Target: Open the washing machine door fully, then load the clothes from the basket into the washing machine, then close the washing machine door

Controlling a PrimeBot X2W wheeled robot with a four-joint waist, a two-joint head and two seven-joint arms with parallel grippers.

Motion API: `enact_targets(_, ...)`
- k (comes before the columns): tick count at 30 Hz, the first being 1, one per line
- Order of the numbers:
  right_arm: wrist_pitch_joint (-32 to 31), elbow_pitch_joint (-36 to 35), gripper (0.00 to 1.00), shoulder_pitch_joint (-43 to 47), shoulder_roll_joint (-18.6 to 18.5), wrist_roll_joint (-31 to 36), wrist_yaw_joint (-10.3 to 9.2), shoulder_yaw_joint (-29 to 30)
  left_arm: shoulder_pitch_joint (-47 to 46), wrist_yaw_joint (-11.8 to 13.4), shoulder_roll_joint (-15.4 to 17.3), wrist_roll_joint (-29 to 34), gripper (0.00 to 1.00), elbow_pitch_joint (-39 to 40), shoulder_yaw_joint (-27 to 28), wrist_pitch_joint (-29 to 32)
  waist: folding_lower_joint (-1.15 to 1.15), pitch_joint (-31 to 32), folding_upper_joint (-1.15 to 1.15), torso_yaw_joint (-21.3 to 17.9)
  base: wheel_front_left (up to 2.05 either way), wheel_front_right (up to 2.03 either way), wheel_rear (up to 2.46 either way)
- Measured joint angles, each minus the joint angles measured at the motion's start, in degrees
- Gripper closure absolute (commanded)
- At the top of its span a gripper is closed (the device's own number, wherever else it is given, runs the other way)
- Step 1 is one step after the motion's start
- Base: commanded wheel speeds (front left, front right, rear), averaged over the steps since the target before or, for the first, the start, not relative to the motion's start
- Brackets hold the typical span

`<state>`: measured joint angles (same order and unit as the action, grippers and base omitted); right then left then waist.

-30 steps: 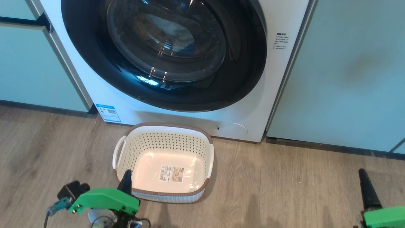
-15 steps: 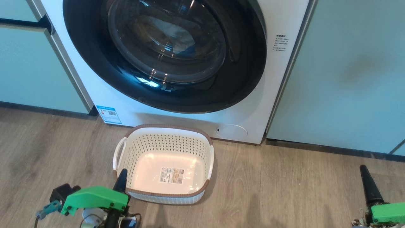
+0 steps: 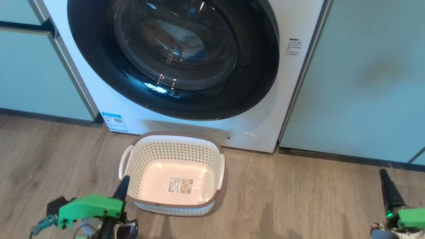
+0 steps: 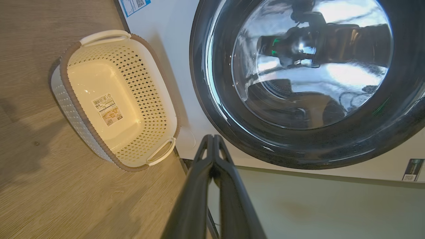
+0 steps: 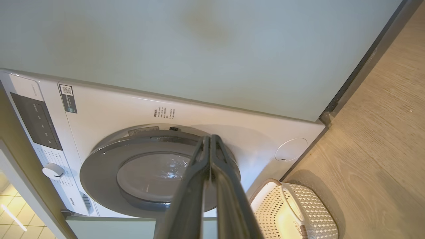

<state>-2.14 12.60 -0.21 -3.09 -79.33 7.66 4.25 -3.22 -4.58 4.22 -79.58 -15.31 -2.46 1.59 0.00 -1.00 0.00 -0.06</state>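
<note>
Jaws: both pairs pressed together, empty | washing machine door [image 4: 332, 149], ahead of left gripper [image 4: 212, 137]: rigid, glossy, probably slippery; take by its rim | basket [image 4: 139, 76] beside: light, empty.

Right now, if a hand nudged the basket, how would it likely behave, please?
Probably light: the basket is empty perforated plastic. Being low and wide, it should slide on the smooth wooden floor rather than tip. Its thin walls may flex.

Stickers [image 3: 114, 121] on washing machine [image 3: 292, 99] and basket [image 3: 176, 134] are illegible.
</note>
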Motion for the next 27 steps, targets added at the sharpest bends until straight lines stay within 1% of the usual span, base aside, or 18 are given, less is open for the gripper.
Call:
enact_targets(11, -1.2, 1.5, 1.00, -0.6, -0.1, -7.0, 0.00, 0.5, 0.0, -1.5, -0.2, -6.7, 1.00, -0.1, 2.5, 1.5, 0.00, 0.4, 0.00, 0.0, 0.00, 0.00, 0.00)
enact_targets(17, -1.7, 2.0, 1.00, -1.8, -0.1, -10.1, 0.00, 0.8, 0.0, -1.5, -0.4, -9.6, 1.00, -0.2, 3.6, 2.3, 0.00, 0.6, 0.00, 0.0, 0.00, 0.00, 0.00)
enact_targets(23, -2.0, 3.0, 1.00, -2.6, -0.1, -13.9, 0.00, 0.9, 0.0, -2.5, -0.6, -13.2, 1.00, -0.2, 4.8, 3.3, 0.00, 0.8, 0.00, 0.1, 0.00, 0.00, 0.00)
enact_targets(27, -2.4, 3.0, 1.00, -2.7, -0.1, -14.3, -0.01, 1.0, 0.0, -2.5, -0.7, -13.7, 1.00, -0.3, 5.3, 3.3, 0.00, 0.8, 0.00, 0.1, 0.00, 0.00, 0.00)
